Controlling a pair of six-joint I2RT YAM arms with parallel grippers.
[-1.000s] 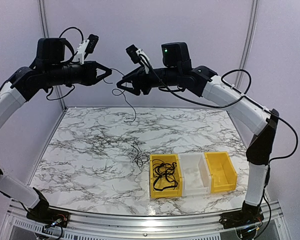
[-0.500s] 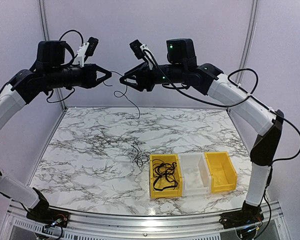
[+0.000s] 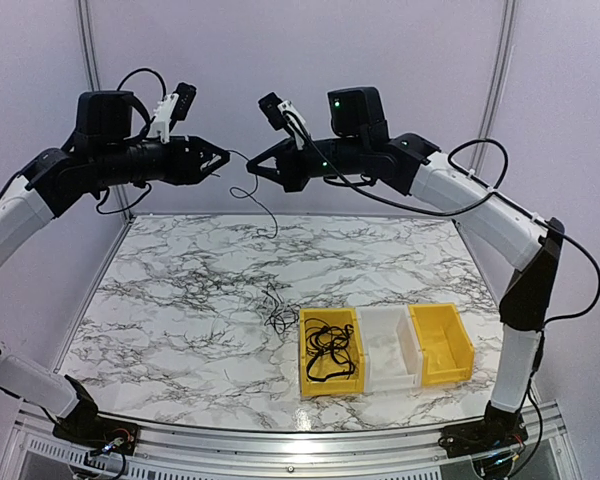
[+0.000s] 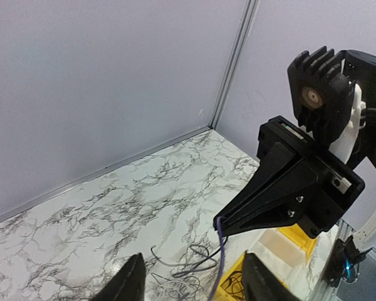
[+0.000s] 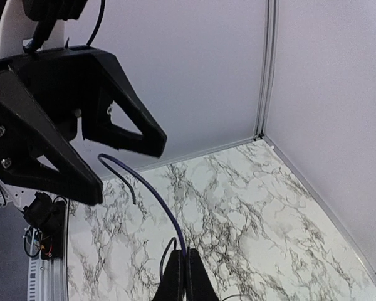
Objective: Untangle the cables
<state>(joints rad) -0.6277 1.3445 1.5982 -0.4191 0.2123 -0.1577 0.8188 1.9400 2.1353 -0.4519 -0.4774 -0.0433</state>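
Arms: we see both of them lifted high over the table [image 3: 160,290]. Their tips point at each other. They are near each other but not touching.

Left gripper [image 3: 223,157]: its jaws are spread apart. We see nothing pinched between them.

Right gripper [image 3: 252,168]: its jaws are pressed together. They pinch one thin dark cord right at the tips.

Held cable [image 5: 155,195]: it comes out of the right gripper's tips. One way, it bends over toward the left gripper, and its short end curls in the air just in front of those open jaws. We cannot tell if it touches them. The other way, it makes a loop and hangs down in the air, well above the table.

Loose tangle [image 3: 276,312]: a small bunch of thin cords lies on the table near the middle. It is just beside the back left corner of the left yellow bin. We cannot tell how many cords are in it.

Black cables [image 3: 327,350]: a loose heap of them sits inside the left yellow bin.

Left yellow bin [image 3: 330,388]: it stands on the near right part of the table. It is the first in a row of three bins set side by side.

White bin [image 3: 390,375]: it is in the middle of the row, between the two yellow ones.

Right yellow bin [image 3: 450,372]: it is at the right end of the row.

Table top: it is white with dark marble lines.
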